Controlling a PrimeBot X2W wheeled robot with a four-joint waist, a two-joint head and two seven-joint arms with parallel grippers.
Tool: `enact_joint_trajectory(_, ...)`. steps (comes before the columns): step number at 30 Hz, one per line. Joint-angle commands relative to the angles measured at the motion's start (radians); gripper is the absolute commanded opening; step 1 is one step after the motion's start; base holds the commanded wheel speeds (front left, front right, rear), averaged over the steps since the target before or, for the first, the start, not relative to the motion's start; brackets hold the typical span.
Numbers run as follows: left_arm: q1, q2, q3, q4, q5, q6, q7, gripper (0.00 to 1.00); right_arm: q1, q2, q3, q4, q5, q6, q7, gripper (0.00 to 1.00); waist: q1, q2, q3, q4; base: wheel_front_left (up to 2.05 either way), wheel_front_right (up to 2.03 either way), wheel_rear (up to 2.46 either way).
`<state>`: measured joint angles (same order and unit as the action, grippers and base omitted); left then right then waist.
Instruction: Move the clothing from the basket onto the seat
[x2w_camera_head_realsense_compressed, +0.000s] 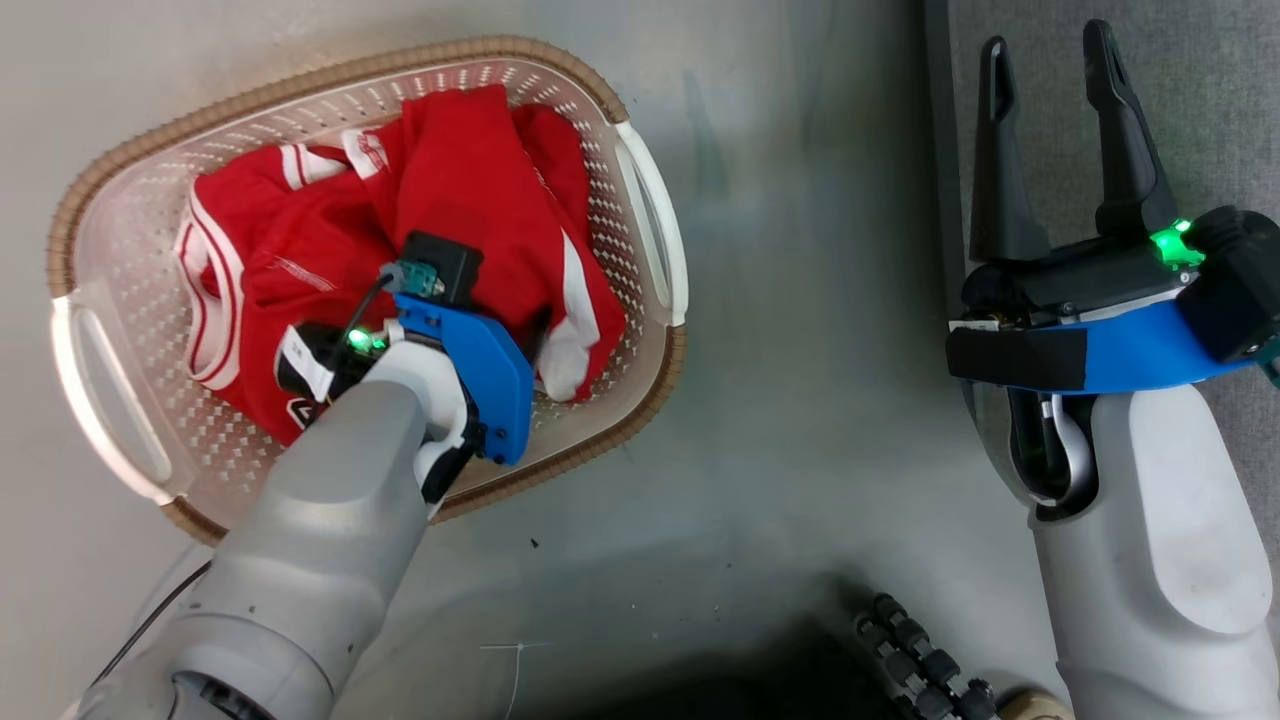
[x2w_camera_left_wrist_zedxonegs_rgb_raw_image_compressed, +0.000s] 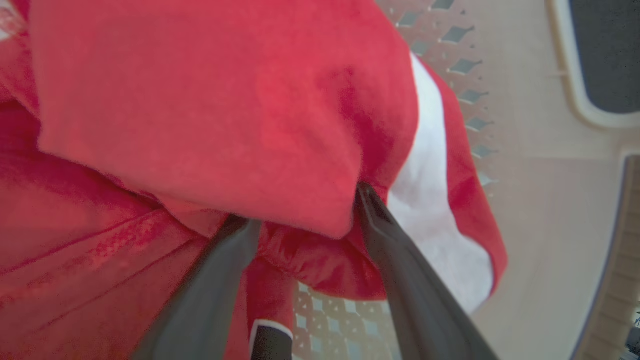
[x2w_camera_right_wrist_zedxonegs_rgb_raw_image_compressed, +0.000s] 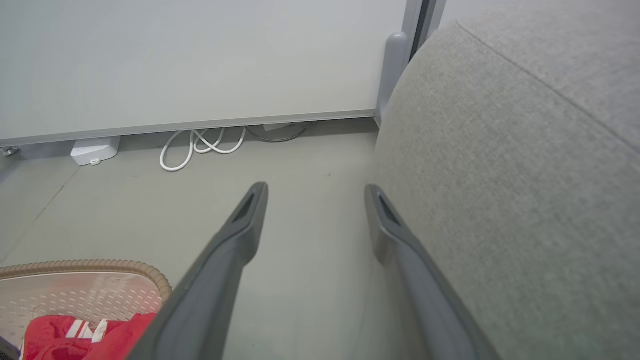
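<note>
Straddling a fold of red clothing (x2w_camera_head_realsense_compressed: 470, 170) in the cream laundry basket (x2w_camera_head_realsense_compressed: 300, 78) with left jaws spread; holding right jaws spread, empty, beside the grey seat (x2w_camera_right_wrist_zedxonegs_rgb_raw_image_compressed: 525, 175)

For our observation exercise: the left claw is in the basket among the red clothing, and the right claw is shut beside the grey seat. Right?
No: the right claw is open beside the grey seat, fingers apart in the right wrist view. The left claw is in the basket among the red clothing.
</note>
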<state>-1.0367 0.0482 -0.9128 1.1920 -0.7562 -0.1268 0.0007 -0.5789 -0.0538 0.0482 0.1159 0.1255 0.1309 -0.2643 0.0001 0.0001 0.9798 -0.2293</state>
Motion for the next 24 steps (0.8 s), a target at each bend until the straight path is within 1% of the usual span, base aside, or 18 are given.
enact_joint_trajectory(1,-0.021,0.004,-0.008,0.014,0.006,0.003,-0.003,1.0,-0.02,0.003,0.004,-0.008,0.005,0.0,0.0,1.0,-0.0001,-0.0001,0.017,-0.013,0.0,0.0,0.0)
enact_joint_trajectory(7,-0.081,0.005,-0.018,0.052,0.01,0.011,-0.022,1.0,-0.022,0.004,0.019,-0.027,0.019,0.0,0.0,1.0,-0.0001,-0.0001,0.051,-0.034,0.0,0.0,0.0)
enact_joint_trajectory(10,-0.102,0.005,-0.014,0.065,0.005,0.029,-0.042,1.0,-0.022,0.005,0.024,-0.037,0.028,0.0,0.0,1.0,-0.0001,-0.0001,0.061,-0.04,0.0,0.0,0.0)
enact_joint_trajectory(13,-0.122,0.005,-0.02,0.077,0.017,0.059,-0.062,1.0,-0.023,0.005,0.028,-0.042,0.033,0.0,0.0,1.0,-0.0001,-0.0001,0.068,-0.044,0.0,0.0,0.0)
enact_joint_trajectory(17,-0.13,0.006,-0.028,0.086,0.021,0.069,-0.069,1.0,-0.023,0.005,0.032,-0.046,0.035,0.0,0.0,1.0,-0.0001,-0.0001,0.074,-0.046,0.0,0.0,0.0)
enact_joint_trajectory(18,-0.133,0.006,-0.032,0.088,0.024,0.069,-0.074,0.49,-0.022,0.005,0.032,-0.047,0.034,0.0,0.0,1.0,-0.0001,-0.0001,0.075,-0.045,0.0,0.0,0.0)
enact_joint_trajectory(19,-0.134,0.006,-0.035,0.088,0.026,0.068,-0.076,0.1,-0.022,0.005,0.033,-0.047,0.034,0.0,0.0,1.0,-0.0001,-0.0001,0.076,-0.044,0.0,0.0,0.0)
enact_joint_trajectory(20,-0.134,0.006,-0.039,0.089,0.028,0.065,-0.078,0.0,-0.021,0.005,0.034,-0.047,0.033,0.0,0.0,1.0,-0.0001,-0.0001,0.076,-0.044,0.0,0.0,0.0)
enact_joint_trajectory(24,-0.132,0.005,-0.047,0.092,0.027,0.057,-0.087,0.0,-0.019,0.005,0.036,-0.045,0.029,0.0,0.0,1.0,-0.0001,-0.0001,0.075,-0.041,0.0,0.0,0.0)
